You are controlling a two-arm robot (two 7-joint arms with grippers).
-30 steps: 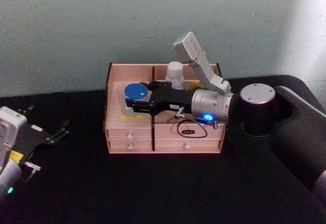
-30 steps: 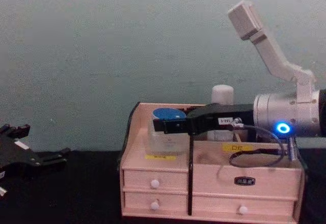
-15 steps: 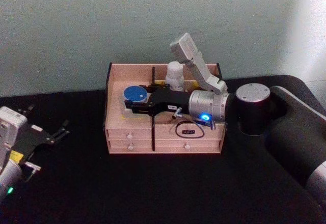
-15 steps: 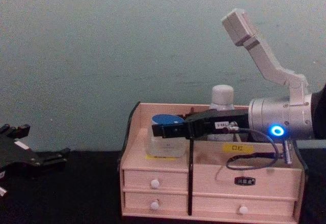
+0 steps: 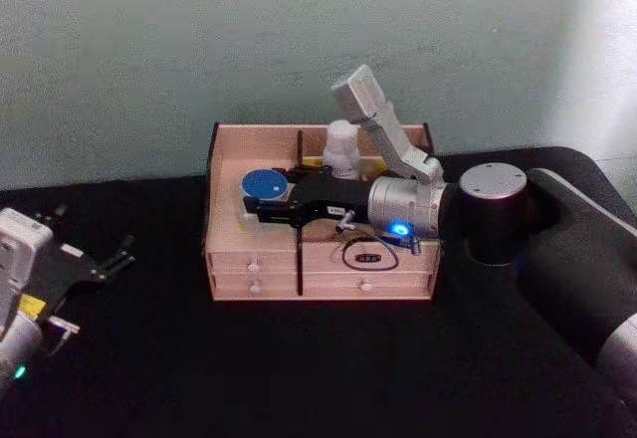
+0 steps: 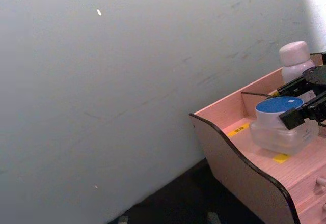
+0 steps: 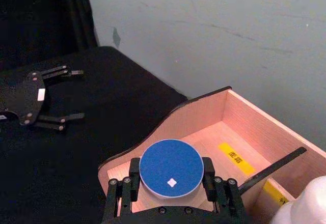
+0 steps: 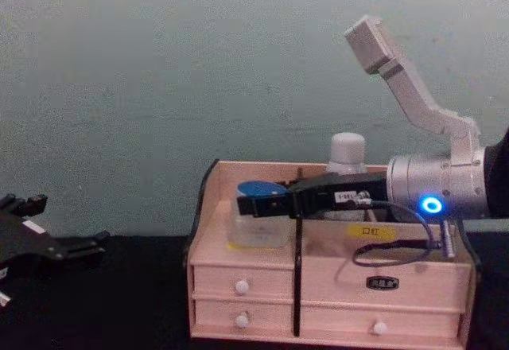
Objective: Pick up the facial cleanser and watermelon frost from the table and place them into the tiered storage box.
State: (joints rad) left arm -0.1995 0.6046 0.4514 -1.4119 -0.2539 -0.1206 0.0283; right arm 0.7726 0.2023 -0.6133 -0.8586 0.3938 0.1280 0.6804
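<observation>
Presently the right gripper (image 7: 170, 196) jaws pinch a blue-lidded jar (image 7: 171, 168) in the tiered storage box (image 5: 229, 249) left compartment. A white bottle (image 5: 342, 146) stands far right of it. Left gripper (image 5: 95, 269) jaws spread, near left above the surface (image 5: 299, 368).

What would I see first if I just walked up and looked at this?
Probably the right gripper, reaching over the tiered storage box and shut on a clear jar with a round blue lid, holding it in the box's left compartment. Next, a white bottle stands at the back of the box, on the right side. The left gripper hovers open above the black table, far off to the left.
</observation>
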